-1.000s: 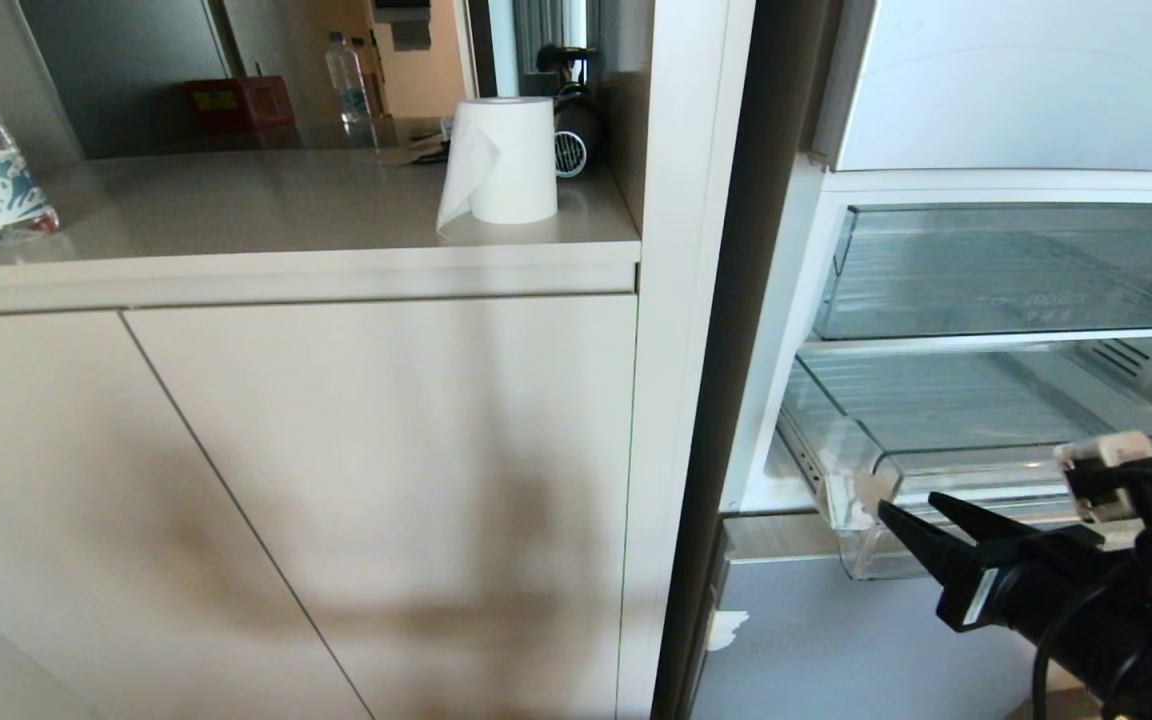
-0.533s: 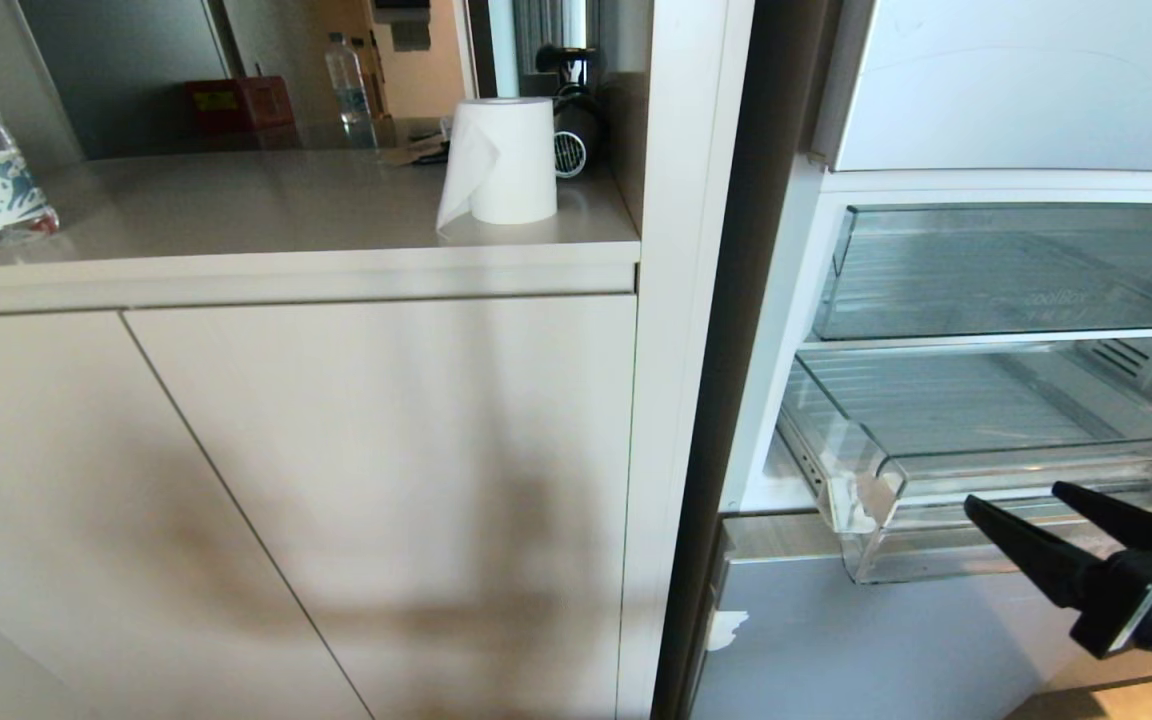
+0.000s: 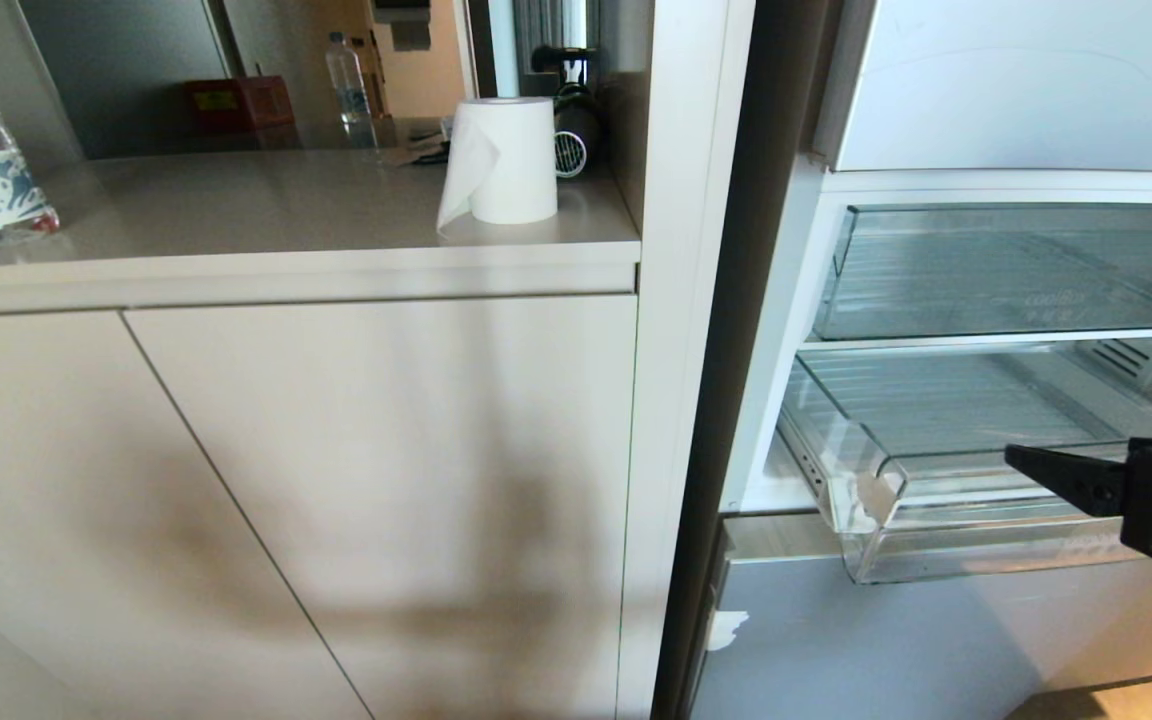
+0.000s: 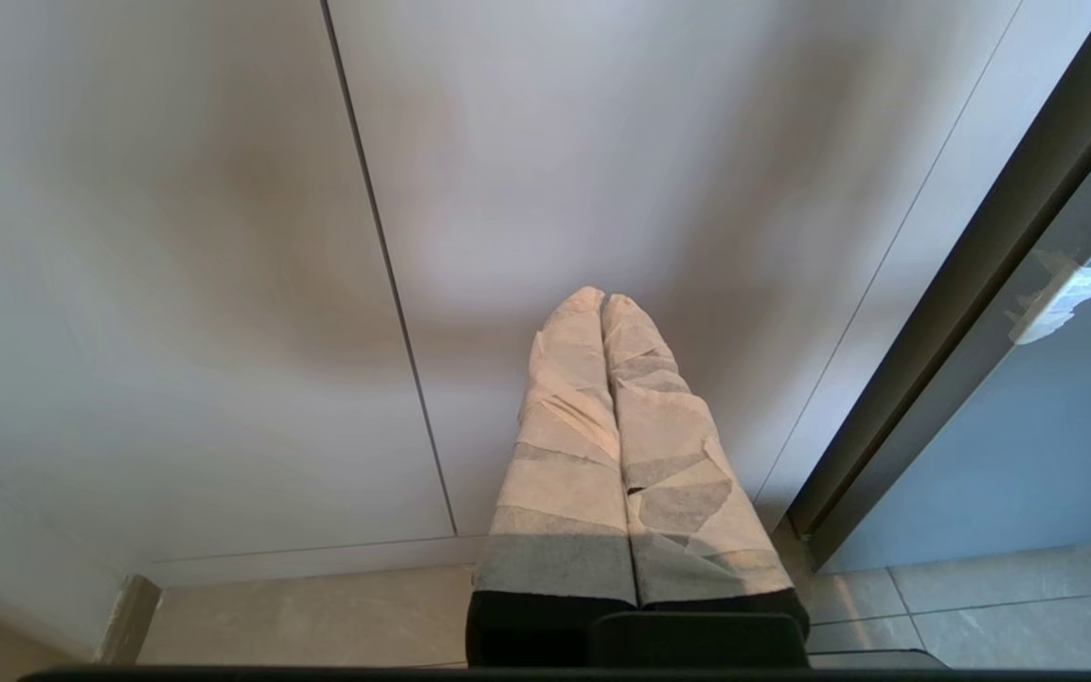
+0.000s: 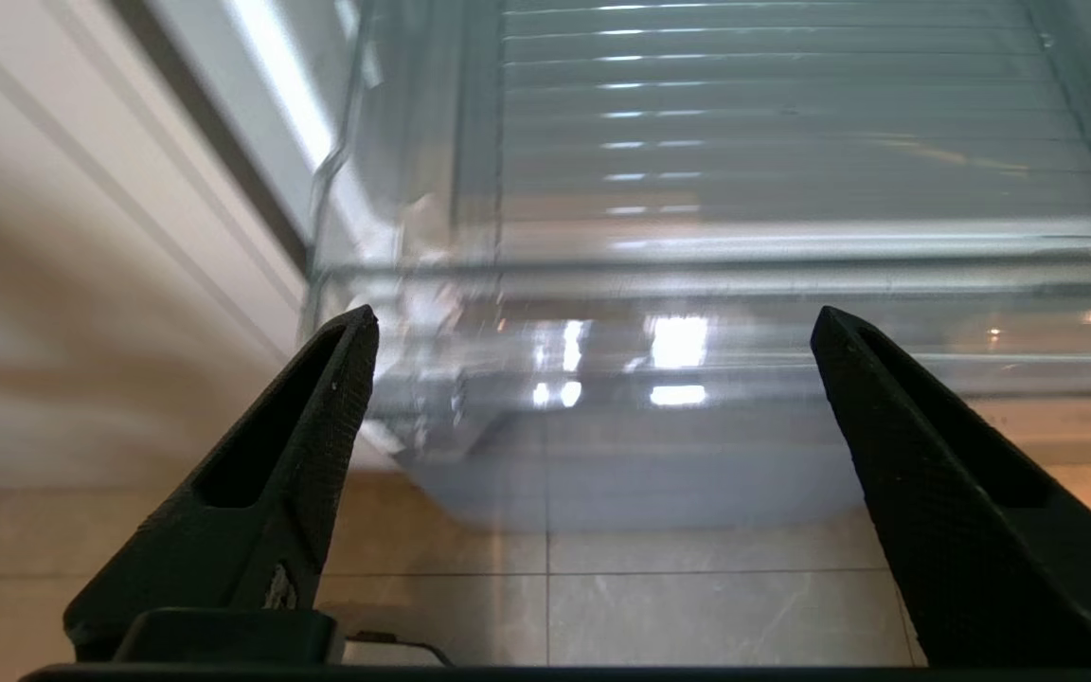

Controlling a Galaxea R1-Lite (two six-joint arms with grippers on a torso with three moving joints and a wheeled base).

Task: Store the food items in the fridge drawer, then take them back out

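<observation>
Facing the fridge drawer [image 3: 936,470] head-on, my right gripper [image 5: 593,327] hovers level just in front of its low front lip, fingers [image 5: 261,474] spread wide and holding nothing. This drawer is pulled out below the upper clear drawer [image 3: 1016,270]; its long axis runs side to side, ribbed floor bare as far as visible. Only one black finger and part of the wrist show in the head view, cut off at the right edge. No food item is visible. My left gripper [image 4: 602,298] hangs parked beside the cabinet door [image 4: 176,237], taped fingers pressed together, empty
</observation>
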